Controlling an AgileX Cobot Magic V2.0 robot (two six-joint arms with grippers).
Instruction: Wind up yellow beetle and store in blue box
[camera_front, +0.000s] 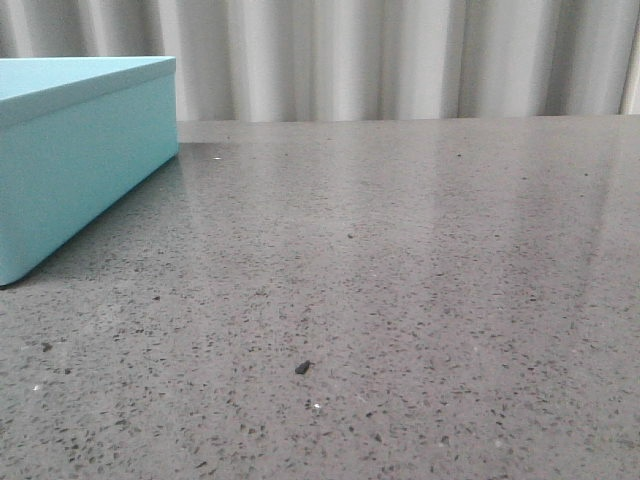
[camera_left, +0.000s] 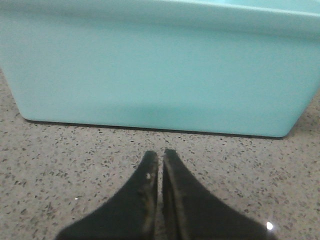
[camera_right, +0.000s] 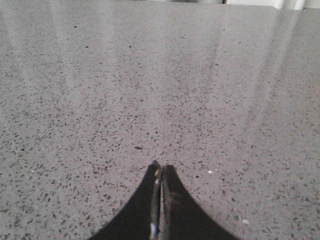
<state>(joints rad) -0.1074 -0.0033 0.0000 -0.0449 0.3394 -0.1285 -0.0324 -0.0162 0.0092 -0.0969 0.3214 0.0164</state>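
The blue box (camera_front: 75, 150), light turquoise, stands at the far left of the speckled grey table. In the left wrist view its long side (camera_left: 160, 70) fills the upper half of the picture. My left gripper (camera_left: 160, 154) is shut and holds nothing, a short way in front of that side, just above the table. My right gripper (camera_right: 161, 167) is also shut and holds nothing, over bare tabletop. The yellow beetle is out of view in all three pictures. Neither gripper shows in the front view.
A small dark speck (camera_front: 302, 368) lies on the table (camera_front: 420, 250) near the front middle. Pale pleated curtains (camera_front: 400, 55) hang behind the table's far edge.
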